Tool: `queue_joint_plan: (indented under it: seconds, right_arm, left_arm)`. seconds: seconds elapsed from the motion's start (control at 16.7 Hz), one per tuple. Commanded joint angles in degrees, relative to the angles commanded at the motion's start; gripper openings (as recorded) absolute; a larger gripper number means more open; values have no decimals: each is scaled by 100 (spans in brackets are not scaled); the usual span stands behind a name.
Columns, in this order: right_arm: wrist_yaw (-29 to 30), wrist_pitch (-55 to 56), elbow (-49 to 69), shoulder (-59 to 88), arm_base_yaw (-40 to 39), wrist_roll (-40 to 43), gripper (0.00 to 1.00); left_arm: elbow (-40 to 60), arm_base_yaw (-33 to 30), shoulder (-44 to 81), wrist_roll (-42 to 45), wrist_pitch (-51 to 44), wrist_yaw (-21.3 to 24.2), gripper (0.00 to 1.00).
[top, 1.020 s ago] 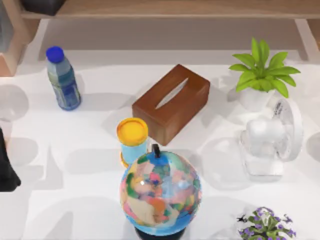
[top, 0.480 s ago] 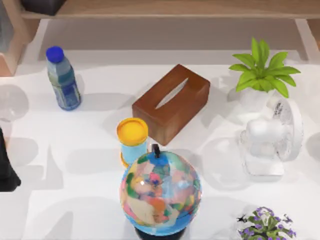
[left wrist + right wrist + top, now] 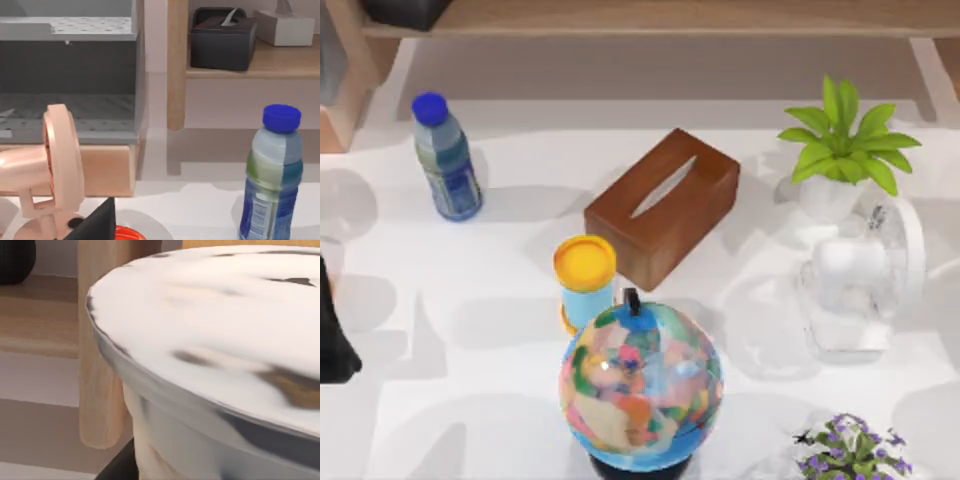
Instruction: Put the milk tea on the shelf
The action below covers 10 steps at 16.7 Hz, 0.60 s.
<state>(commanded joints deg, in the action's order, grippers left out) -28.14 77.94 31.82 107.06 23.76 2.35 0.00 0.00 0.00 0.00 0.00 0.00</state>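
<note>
Since a second ago only the soft shadows on the white table [image 3: 470, 400] have shifted, at its left and right edges; every item stands where it stood, and the left arm [image 3: 332, 335] is at the same spot at the table's left edge.

A dark wedge of the left gripper [image 3: 97, 224] shows low in the left wrist view; I cannot tell whether it is released or clenched, and it holds nothing I can see. Just beside it stand a pink fan [image 3: 50, 165] and a scrap of something orange [image 3: 131, 233]. Farther off is a water bottle [image 3: 272, 175] with a blue cap, and behind it a black tissue box [image 3: 222, 40] on a wooden ledge.

Of the right gripper [image 3: 119, 466] only a dark sliver is seen, state not readable, below a large white rounded surface very close to the lens. A light wooden post [image 3: 102, 340] stands behind it.

The milk tea [image 3: 585, 280], a cup with a white lid, is upright at the right gripper, out of the top view. Its long axis is vertical and its lid faces up. A pale blue cup with a yellow lid sits between the brown tissue box [image 3: 663, 205] and the globe [image 3: 640, 380], just beside both, and no gripper is near it. The shelf [image 3: 670, 15] runs left to right along the far edge, well apart from the cup. At the right are a potted plant [image 3: 845, 150], a white fan [image 3: 860, 275] and purple flowers [image 3: 850, 450].
</note>
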Motion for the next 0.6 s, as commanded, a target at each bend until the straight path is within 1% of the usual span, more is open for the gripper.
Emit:
queue_joint_plan:
  seconds: [0.3, 0.6]
  right_arm:
    - [982, -1292, 877, -516, -1635, -205, 0]
    - [2334, -2892, 2161, -683, -3061, -385, 0]
  left_arm:
    - [0, 0, 0, 0, 0, 0, 100]
    - [0, 0, 0, 0, 0, 0, 100]
